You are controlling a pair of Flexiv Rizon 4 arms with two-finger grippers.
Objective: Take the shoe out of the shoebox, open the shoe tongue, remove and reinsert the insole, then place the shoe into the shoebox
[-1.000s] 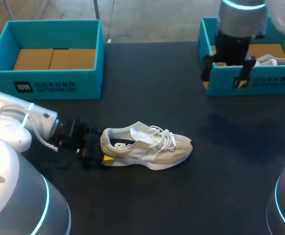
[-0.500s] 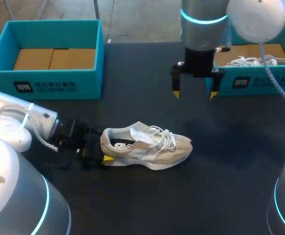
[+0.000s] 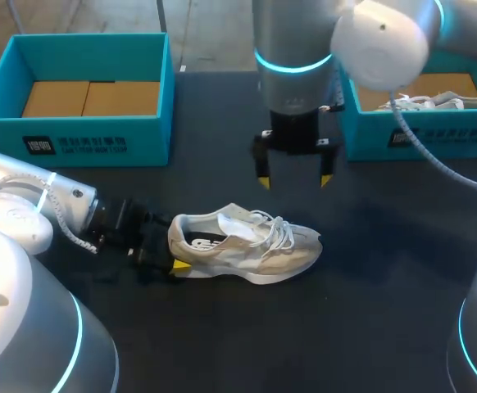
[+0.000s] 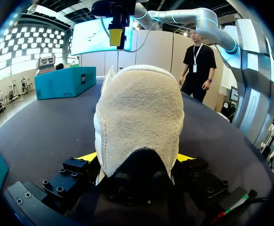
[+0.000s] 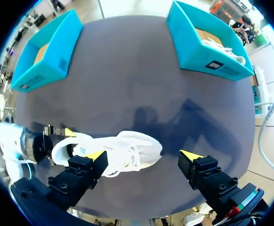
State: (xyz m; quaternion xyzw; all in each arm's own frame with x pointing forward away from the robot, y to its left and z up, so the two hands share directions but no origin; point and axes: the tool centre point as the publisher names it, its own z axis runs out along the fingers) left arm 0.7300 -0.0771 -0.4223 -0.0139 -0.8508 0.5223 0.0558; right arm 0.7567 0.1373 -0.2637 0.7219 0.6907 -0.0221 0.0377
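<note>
One shoe point(image 3: 247, 246) lies on the counter point(image 3: 222, 336), its heel seemingly pinched by the left gripper point(image 3: 171, 252). The right gripper point(image 3: 294, 181), wide open and empty, has swung over it, likely for the tongue.

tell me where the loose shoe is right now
Head view: the shoe lies upright on the table, near the centre, its heel held in the left tool; the open right tool hangs just beyond its laces.

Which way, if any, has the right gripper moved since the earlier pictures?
Yes. The right gripper has left the right shoebox and swung leftward across the table, now hanging open over the shoe.
</note>
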